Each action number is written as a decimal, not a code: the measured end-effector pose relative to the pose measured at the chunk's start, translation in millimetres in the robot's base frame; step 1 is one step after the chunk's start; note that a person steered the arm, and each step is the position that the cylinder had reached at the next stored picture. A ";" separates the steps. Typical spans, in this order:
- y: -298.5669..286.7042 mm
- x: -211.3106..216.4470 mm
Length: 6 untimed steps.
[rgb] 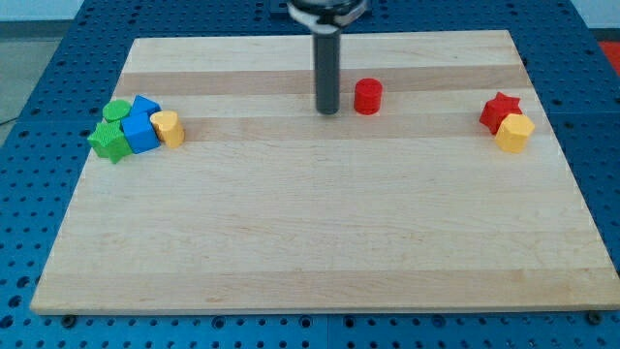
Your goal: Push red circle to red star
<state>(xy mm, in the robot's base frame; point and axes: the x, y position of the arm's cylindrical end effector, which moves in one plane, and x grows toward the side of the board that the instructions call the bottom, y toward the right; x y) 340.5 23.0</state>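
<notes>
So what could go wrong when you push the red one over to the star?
My tip sits just left of the red circle, and the red star is far off to the view's right. On such a long push, the round block could roll off my tip sideways. Also, the yellow block touches the star, so a hard arrival might knock both away, maybe towards the board's right edge.

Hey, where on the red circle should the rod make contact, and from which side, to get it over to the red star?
No gripping here, only pushing. Press my tip against the red circle on its curved wall facing the view's left, centred, since a round block slips off an off-centre push. My tip already stands just left of it, and the red star lies to the view's right.
</notes>
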 end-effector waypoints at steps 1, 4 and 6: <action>85.8 -21.1; 139.0 -26.8; 163.5 -29.9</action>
